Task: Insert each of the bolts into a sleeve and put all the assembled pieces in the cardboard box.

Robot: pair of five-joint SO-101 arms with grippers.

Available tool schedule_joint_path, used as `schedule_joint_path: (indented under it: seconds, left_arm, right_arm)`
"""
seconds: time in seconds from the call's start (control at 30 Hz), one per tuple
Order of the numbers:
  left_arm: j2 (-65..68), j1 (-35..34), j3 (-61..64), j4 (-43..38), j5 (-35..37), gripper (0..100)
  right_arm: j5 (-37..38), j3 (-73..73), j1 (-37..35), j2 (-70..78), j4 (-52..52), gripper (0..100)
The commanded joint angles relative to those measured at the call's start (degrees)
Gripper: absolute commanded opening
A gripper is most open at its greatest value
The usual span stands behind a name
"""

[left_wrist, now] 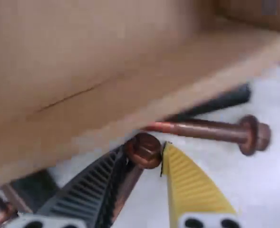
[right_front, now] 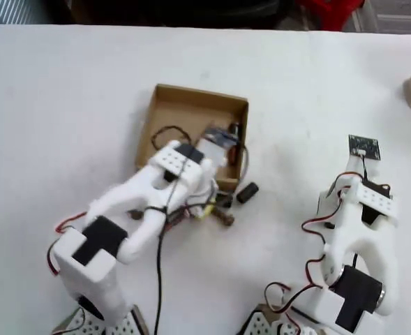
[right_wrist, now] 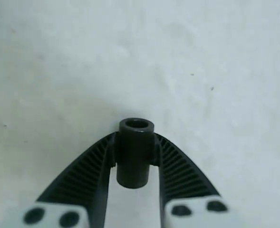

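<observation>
The white, faintly speckled surface [right_front: 65, 84] carries everything. In the high view the left arm [right_front: 128, 202], white plastic with black motors and red and black wires, stretches forward and to the right until its wrist hangs over the near right corner of the cardboard box [right_front: 198, 93]. The right arm [right_front: 352, 230] stands folded and well apart from the box, with a small green circuit board [right_front: 364, 146] at its front end.

The box is a shallow, square brown tray. The left wrist view shows its inside and near rim from close by, marked by a thin crease.

That same view shows the left end effector [left_wrist: 147, 152], one finger ribbed black and the other ribbed yellow. It is closed narrowly on the round flanged head of a held bolt [left_wrist: 142, 151], whose copper shank runs back between the fingers.

Just beyond it a loose bolt [left_wrist: 211, 130], also copper and flanged, lies flat on the surface along the foot of the box wall. The high view shows a loose sleeve [right_front: 247, 192], a short black cylinder, lying just outside the same corner.

The right wrist view shows the right end effector [right_wrist: 135, 142], both fingers ribbed black. It pinches a held sleeve [right_wrist: 135, 156], a dark matte tube whose open bore faces the camera, above bare surface.
</observation>
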Motion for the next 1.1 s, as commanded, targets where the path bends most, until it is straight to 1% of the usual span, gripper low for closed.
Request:
schedule_joint_path:
  seconds: [0.0, 0.07, 0.13, 0.2, 0.27, 0.43, 0.67, 0.83, 1.07]
  left_arm:
    - [-0.5, -7.4, -2.1, -1.0, 4.2, 14]
    - [-0.5, -8.4, -2.2, 0.5, 4.1, 18]
    - [-0.5, -8.0, -2.2, 2.0, 4.0, 24]
    - [-0.5, -7.2, -2.2, 2.5, 4.0, 27]
    - [-0.5, -6.7, -2.2, 2.6, 2.5, 26]
    - [-0.5, -6.8, -2.0, 2.9, -6.8, 21]
    - [-0.3, -5.4, -1.2, 2.9, -19.5, 21]
    - [-0.5, -5.8, 0.1, 2.6, -22.8, 21]
    - [-0.6, -5.8, 0.4, 2.5, -24.2, 21]
  right_arm:
    - [0.9, -0.4, -0.9, -1.9, -0.6, 1.7]
    - [0.9, -0.4, -0.9, -1.9, -0.6, 1.7]
    - [0.9, -0.3, -0.9, -1.9, -0.6, 1.7]
    - [0.9, 0.2, -0.9, -1.9, -1.1, 1.7]
    - [0.9, 0.2, -0.9, -1.9, -1.3, 1.7]
    - [1.0, 0.2, -0.9, -1.9, -1.3, 1.7]
    - [1.0, 0.3, -0.9, -1.9, -1.3, 1.7]
    - [1.0, 0.3, -0.9, -1.9, -1.3, 1.7]
    - [1.0, 0.3, -0.9, -1.9, -1.3, 1.7]
